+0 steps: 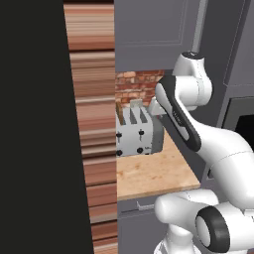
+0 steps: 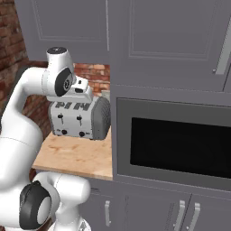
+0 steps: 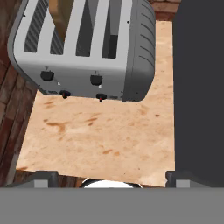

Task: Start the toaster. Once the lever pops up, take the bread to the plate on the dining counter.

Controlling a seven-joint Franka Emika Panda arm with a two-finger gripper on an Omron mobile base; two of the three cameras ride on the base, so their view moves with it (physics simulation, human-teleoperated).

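1. The toaster [image 3: 87, 48] stands on a light wooden counter [image 3: 100, 135], its front knobs and levers facing the robot and a brick wall [image 1: 139, 82] behind it.
2. The toaster top has four slots. In the hand view, the bread [image 3: 61, 17] stands upright in the second slot from the left, its brown top projecting above the slot; the other three slots show dark interiors.
3. In the left base view, the bread [image 1: 119, 110] shows as a thin brown slice rising at the left end of the toaster [image 1: 136, 134].
4. The gripper [image 3: 112, 178] hangs above the counter in front of the toaster, touching nothing. Its fingertips [image 3: 43, 178] sit far apart at the bottom corners of the hand view, with nothing between them.
5. A built-in black microwave [image 2: 180, 146] occupies the grey cabinet column just right of the toaster [image 2: 81, 118].
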